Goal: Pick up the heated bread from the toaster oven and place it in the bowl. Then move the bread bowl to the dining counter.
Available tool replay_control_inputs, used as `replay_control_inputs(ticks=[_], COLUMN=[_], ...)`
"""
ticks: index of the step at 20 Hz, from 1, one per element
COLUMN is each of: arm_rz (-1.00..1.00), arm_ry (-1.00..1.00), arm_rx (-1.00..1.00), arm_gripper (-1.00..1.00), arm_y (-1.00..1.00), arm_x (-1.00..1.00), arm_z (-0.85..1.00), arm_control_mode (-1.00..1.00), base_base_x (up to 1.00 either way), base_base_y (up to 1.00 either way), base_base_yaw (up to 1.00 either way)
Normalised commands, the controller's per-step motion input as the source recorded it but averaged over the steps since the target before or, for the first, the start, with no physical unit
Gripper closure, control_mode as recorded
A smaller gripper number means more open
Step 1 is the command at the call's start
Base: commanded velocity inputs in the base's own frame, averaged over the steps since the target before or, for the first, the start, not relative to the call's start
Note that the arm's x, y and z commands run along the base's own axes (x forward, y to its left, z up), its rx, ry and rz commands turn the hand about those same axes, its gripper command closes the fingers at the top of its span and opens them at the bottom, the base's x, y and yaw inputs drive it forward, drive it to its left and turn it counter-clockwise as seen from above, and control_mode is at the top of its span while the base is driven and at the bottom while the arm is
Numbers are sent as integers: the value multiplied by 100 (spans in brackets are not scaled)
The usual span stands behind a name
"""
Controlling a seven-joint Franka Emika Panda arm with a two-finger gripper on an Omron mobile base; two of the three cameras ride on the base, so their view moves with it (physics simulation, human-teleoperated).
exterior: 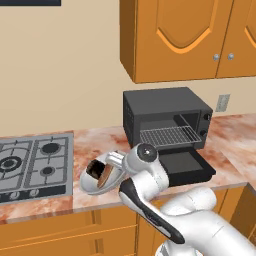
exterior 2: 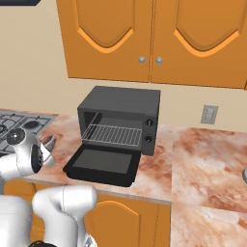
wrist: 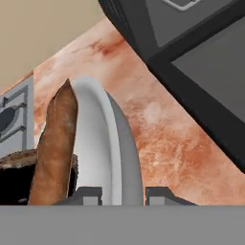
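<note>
On counter between hob (exterior: 32, 162) and toaster oven (exterior: 167, 120): gripper (wrist: 122, 194) fingers straddle bowl (exterior: 92, 184) rim, clamped on it; heated bread (exterior: 94, 169) inside; lift straight up next.

We are looking at a reddish-pink marbled counter (exterior: 100, 142) running across the middle of the left base view, with a grey gas hob (exterior: 32, 165) sitting in it at the far left of the frame. The black toaster oven (exterior: 167, 117) is standing on the counter right of centre, its drop-down door (exterior: 182, 167) lying open towards the counter's front edge. The grey bowl (exterior: 100, 175) is resting on the stone between hob and oven, tilting up on one side.
</note>
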Motion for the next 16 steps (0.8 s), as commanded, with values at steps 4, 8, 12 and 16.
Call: replay_control_inputs(ticks=[4,8,12,16], arm_rz=[-20,-28,-26,-15], arm_ry=[-8,-3,1,8], arm_rx=[15,27,34,32], arm_gripper=[100,100,100,100], arm_y=[0,0,-14,-53], arm_x=[-69,-77,-68,-50], arm_z=[99,99,100,75], arm_control_mode=[-100,-100,-100,-100], base_base_x=[0,0,0,0], base_base_y=[0,0,0,0], base_base_yaw=[0,0,0,0])
